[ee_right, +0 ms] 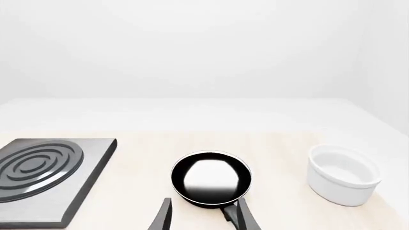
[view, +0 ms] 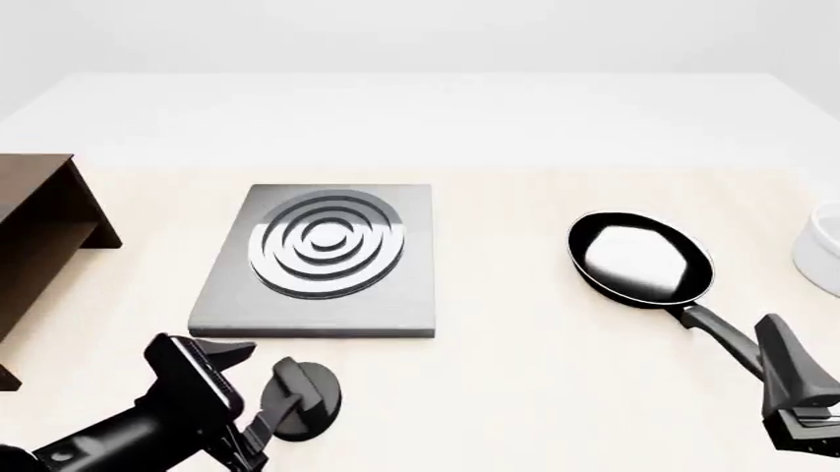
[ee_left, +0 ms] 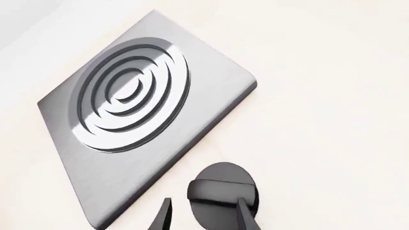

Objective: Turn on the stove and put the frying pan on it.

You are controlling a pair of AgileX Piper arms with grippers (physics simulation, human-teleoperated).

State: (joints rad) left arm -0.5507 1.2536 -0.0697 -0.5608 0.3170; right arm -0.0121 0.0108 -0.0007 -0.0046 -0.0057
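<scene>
Straddling knob (ee_left: 222, 192) with spread left gripper (ee_left: 204, 218); off-centre closing may slip. Right gripper (ee_right: 203, 215) spread by frying pan (ee_right: 211, 179) handle.

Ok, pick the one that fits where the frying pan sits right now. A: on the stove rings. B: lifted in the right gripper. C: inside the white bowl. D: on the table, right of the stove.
D: the frying pan rests on the table, well right of the stove, whose rings are bare.
</scene>
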